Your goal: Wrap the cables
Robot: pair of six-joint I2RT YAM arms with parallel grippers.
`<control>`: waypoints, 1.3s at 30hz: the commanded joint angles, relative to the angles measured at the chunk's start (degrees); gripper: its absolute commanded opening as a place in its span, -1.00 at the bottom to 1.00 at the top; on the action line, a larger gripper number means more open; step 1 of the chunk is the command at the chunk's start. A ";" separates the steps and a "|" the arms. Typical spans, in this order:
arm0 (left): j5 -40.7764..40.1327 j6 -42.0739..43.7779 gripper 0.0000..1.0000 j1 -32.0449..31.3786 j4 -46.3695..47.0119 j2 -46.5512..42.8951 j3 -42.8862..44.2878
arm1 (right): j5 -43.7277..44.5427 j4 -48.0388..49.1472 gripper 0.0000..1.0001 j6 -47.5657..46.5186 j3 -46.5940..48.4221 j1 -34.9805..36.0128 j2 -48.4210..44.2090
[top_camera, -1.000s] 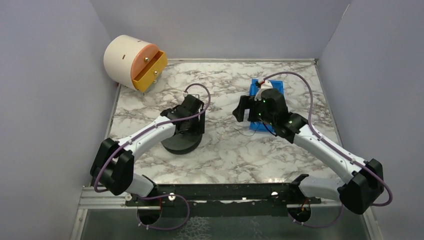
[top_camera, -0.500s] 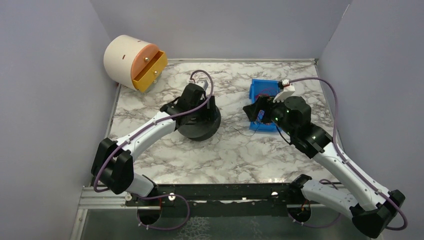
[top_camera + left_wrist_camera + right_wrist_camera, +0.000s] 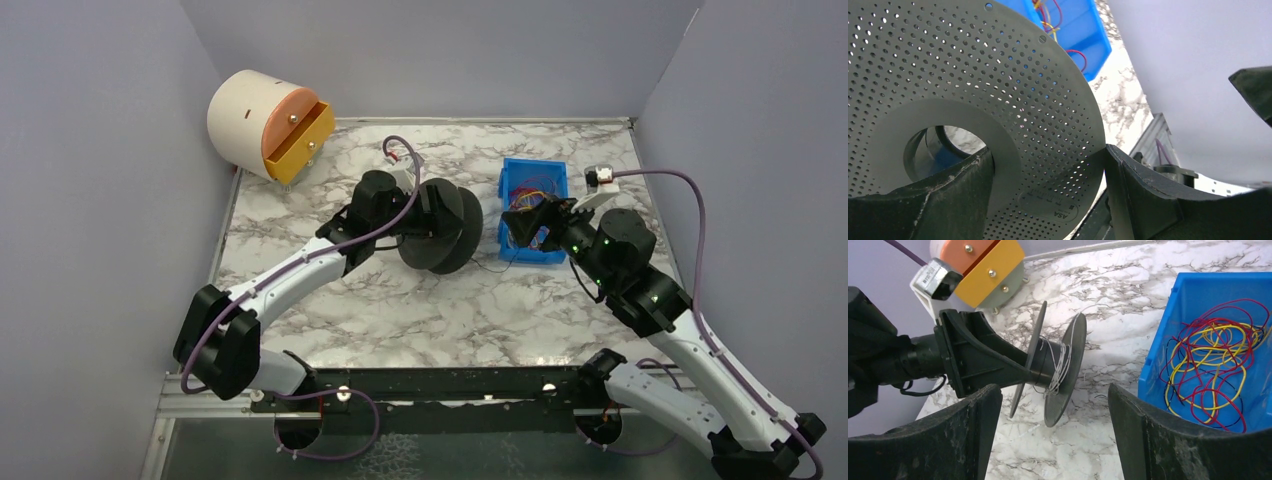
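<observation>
My left gripper [image 3: 418,212] is shut on a black perforated spool [image 3: 442,226] and holds it tipped on its side above the table, left of the blue bin [image 3: 505,180]. In the left wrist view the spool's flange [image 3: 973,75] fills the space between my fingers around my left gripper [image 3: 1048,172]. A few turns of thin white wire [image 3: 1060,362] sit on the spool's hub. Tangled red, yellow and black cables [image 3: 1213,355] lie in the blue bin [image 3: 1198,287]. My right gripper [image 3: 530,226] is open and empty over the bin's near left corner, facing the spool; it also shows in its own view [image 3: 1053,440].
A cream cylinder with an orange-yellow drawer [image 3: 265,125] stands at the back left corner; it also shows in the right wrist view [image 3: 983,270]. A thin dark wire [image 3: 490,262] trails on the marble beside the bin. Grey walls close in three sides.
My left arm lifted the spool off the table, carried it right toward the bin and tipped it on its side. My right arm rose and shifted a little to the right, uncovering more of the bin.
</observation>
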 commanded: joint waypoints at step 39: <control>17.39 -48.77 -1.00 10.62 98.33 17.91 -30.08 | -3.56 0.03 0.52 0.78 -1.40 0.13 -0.09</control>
